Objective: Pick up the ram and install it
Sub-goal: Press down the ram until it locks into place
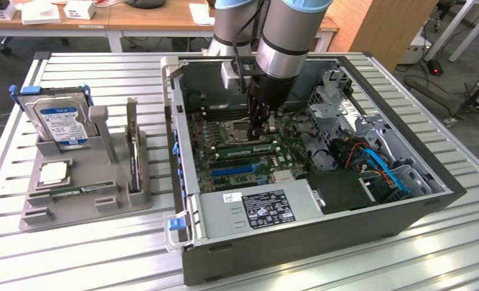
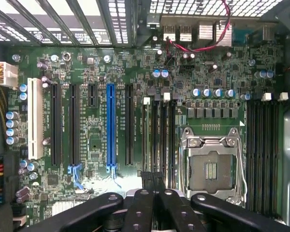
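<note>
Hanging over the motherboard (image 2: 111,72) beside the empty processor socket (image 2: 210,169), the fingers (image 2: 157,186) are pressed together.

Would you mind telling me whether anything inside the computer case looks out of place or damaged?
Nothing stands out. The motherboard lies flat in the case, its processor socket sits empty with its frame in place, and the hand is shut over the memory slots.

we see printed labels on the hard drive (image 1: 60,121) and the power supply (image 1: 260,206), but we read no words on either.
</note>
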You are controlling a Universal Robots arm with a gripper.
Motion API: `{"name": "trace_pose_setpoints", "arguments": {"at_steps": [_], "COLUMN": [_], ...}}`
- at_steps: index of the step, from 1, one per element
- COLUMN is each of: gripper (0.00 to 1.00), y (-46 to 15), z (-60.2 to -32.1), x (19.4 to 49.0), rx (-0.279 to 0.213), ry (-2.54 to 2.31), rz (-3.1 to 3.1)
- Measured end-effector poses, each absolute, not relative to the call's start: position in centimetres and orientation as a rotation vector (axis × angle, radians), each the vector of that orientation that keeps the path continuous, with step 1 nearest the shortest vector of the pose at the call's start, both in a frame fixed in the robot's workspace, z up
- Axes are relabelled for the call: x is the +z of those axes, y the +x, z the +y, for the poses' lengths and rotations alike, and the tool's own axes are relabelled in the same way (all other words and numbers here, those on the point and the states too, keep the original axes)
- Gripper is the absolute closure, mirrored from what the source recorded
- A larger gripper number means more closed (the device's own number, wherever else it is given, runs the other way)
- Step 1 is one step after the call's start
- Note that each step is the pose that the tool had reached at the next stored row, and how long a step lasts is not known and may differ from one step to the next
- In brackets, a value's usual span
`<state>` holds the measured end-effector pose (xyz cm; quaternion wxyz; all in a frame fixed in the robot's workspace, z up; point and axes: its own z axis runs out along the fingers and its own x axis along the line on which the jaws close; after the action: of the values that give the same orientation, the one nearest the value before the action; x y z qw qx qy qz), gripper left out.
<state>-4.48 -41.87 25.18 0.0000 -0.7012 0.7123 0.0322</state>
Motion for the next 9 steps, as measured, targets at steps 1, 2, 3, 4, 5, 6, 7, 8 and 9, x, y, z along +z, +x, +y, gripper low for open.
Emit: {"name": "trace_pose_setpoints", "arguments": {"at_steps": [1, 2, 3, 4, 5, 6, 7, 8, 9], "gripper": [0.91, 0.91, 0.91, 0.91, 0.91, 0.91, 0.91, 0.91, 0.91], "y": [-4.48, -4.48, -4.48, -4.47, -4.47, -4.41, -4.31, -4.21, -4.16], "z": [-41.87, -41.87, -41.87, -41.87, -41.87, -41.87, -41.87, -41.87, -41.87], "x": [25.18, 25.18, 25.18, 25.18, 25.18, 25.18, 25.18, 25.18, 25.18], "rx": [0.101, 0.101, 0.101, 0.101, 0.101, 0.101, 0.101, 0.101, 0.101], "ry": [-2.203, -2.203, -2.203, -2.203, -2.203, -2.203, -2.203, -2.203, -2.203], "rz": [2.238, 2.238, 2.238, 2.238, 2.238, 2.237, 2.237, 2.238, 2.238]}}
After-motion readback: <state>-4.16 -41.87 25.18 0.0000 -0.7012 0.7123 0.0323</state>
